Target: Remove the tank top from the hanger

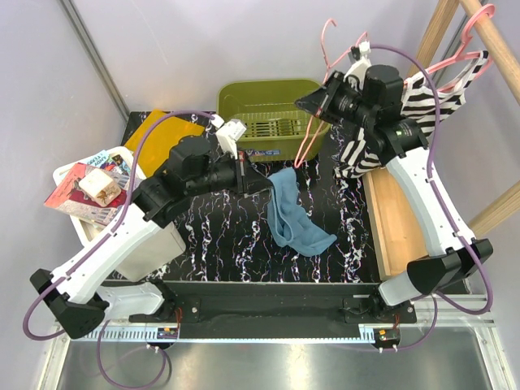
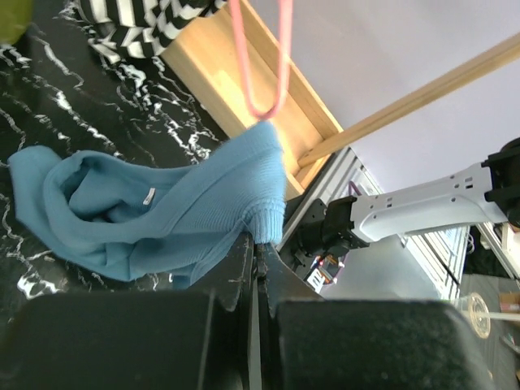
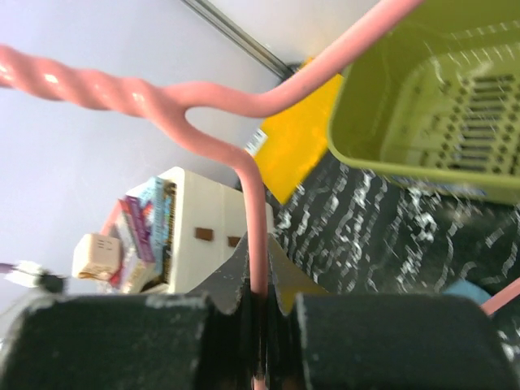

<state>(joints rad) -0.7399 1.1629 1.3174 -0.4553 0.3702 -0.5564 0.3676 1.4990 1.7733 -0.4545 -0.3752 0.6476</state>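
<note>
Right gripper (image 3: 256,302) clenched on pink hanger (image 3: 253,203), holding it aloft; left gripper (image 2: 258,253) clamped on blue tank top (image 2: 154,215) edge, evidently to draw it free.

Soft blue knit tank top (image 2: 162,203), smooth glossy pink hanger (image 3: 253,211), polished black marbled tabletop (image 1: 227,244), matt olive plastic basket (image 1: 244,97).

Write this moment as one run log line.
left gripper: shut on tank top | right gripper: shut on hanger | tank top: partly on table
</note>
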